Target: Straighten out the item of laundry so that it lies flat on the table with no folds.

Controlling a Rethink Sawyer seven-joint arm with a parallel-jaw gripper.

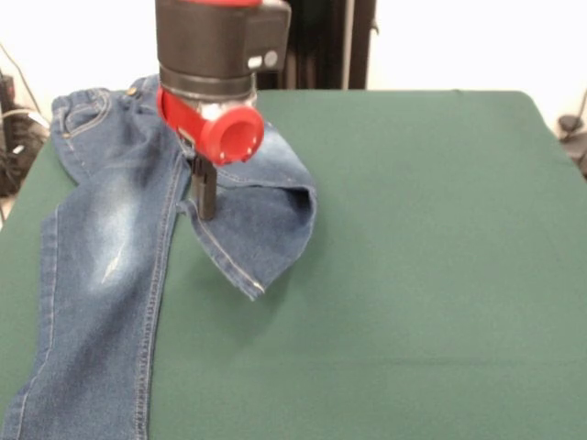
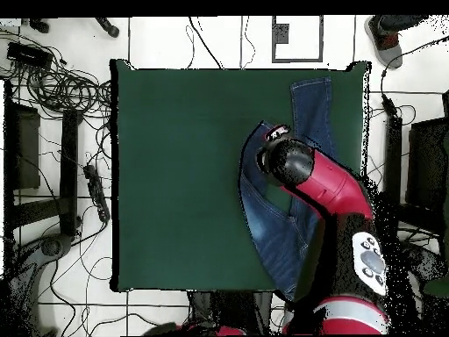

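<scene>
Pincer [image 1: 204, 197] raised above table, at my folded-over jeans leg's hem; whether it grips, I cannot tell. Other leg runs straight nearly to the green table [image 1: 422, 275] edge. Cables [image 2: 53, 83] crowd the tiled floor [image 2: 210, 39].

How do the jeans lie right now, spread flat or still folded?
Still folded. One leg of the jeans runs out straight, the other is doubled back into a short flap below the gripper, on the green table.

Light is bright and even, falling from above, with no glare on the matte green desk [image 1: 422, 275]. A soft, faint shadow lies just under the folded edge of the jeans [image 1: 110, 238]. The front view is slightly soft all over.
</scene>
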